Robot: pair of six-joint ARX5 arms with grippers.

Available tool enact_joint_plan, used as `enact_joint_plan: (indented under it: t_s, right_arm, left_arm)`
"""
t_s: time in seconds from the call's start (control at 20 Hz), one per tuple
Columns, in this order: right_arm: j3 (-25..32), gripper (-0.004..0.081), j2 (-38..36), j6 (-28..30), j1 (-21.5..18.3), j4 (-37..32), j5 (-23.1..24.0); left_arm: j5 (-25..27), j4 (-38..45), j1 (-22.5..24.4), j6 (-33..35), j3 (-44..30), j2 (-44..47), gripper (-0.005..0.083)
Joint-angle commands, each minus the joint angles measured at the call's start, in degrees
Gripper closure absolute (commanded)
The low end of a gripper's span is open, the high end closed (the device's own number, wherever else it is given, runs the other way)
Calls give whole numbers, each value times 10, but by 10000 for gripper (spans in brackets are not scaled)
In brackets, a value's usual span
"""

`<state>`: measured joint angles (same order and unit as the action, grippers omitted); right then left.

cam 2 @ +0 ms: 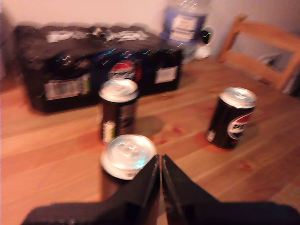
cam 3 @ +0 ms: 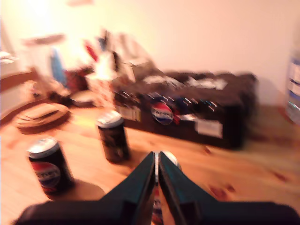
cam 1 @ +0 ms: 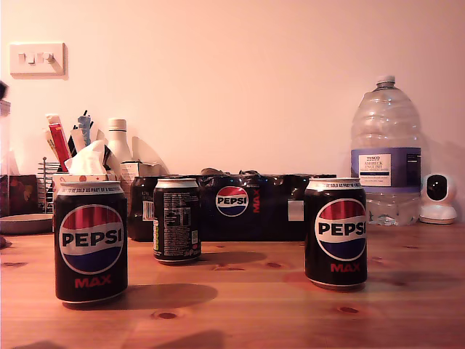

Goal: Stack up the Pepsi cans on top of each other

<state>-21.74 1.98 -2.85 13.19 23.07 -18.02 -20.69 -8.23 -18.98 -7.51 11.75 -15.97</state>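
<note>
Three Pepsi cans [cam 1: 91,242] [cam 1: 176,219] [cam 1: 336,233] stand apart, unstacked; both grippers' [cam 2: 161,161] [cam 3: 157,159] jaws are closed, empty.

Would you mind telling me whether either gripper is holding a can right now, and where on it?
Nothing is held. My first gripper and my second gripper are both shut on nothing, above the cans.

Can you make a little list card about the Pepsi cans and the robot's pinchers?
Cans: three in the exterior view: left can, middle can, right can
Standing: all upright, apart, none stacked
Behind them: multipack, water bottle
My first gripper: shut, holding nothing
My second gripper: shut, holding nothing
Table: wooden
</note>
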Motion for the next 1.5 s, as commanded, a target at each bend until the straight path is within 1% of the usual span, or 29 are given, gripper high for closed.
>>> enact_joint_plan:
  t_s: [0.0,0.1,0.25,0.35,0.4,0.45,0.5,0.6,0.65,0.7,0.75,0.95,1.1,1.25,1.45]
  right_arm:
    - [15,782,12,5,0,-8,-11]
    - [21,782,19,5,0,-25,-30]
    - [31,782,37,-4,4,-32,-35]
    - [31,782,53,-16,9,-30,-35]
    - [31,782,61,-17,12,-30,-35]
    - [31,782,67,-17,14,-30,-35]
    - [31,782,74,-17,16,-31,-35]
    - [31,782,87,-17,22,-31,-35]
    - [31,782,92,-17,25,-31,-35]
    - [31,782,98,-17,28,-31,-35]
    - [31,782,104,-17,31,-32,-35]
    - [31,782,132,-16,41,-46,-35]
    - [31,782,159,-16,41,-64,-35]
    - [31,782,184,-16,41,-69,-35]
    - [31,782,207,-16,41,-91,-40]
  left_arm:
    - [3,12,-13,2,-34,20,797]
    - [18,21,-28,2,-58,50,797]
    - [32,14,-43,2,-79,84,787]
    - [31,4,-49,0,-79,87,727]
    - [32,-5,-50,0,-79,85,673]
    - [33,-9,-50,0,-79,85,599]
    - [35,-12,-50,0,-79,85,467]
    - [44,-12,-50,-2,-79,85,119]
    - [51,-12,-50,-2,-79,85,19]
    - [67,-12,-50,0,-79,85,-2]
    - [80,-12,-50,0,-79,85,-2]
    - [86,11,-50,5,-98,85,-2]
    - [97,38,-50,13,-121,85,-2]
    - [103,55,-50,30,-121,85,-2]
    - [107,62,-50,34,-121,77,-2]
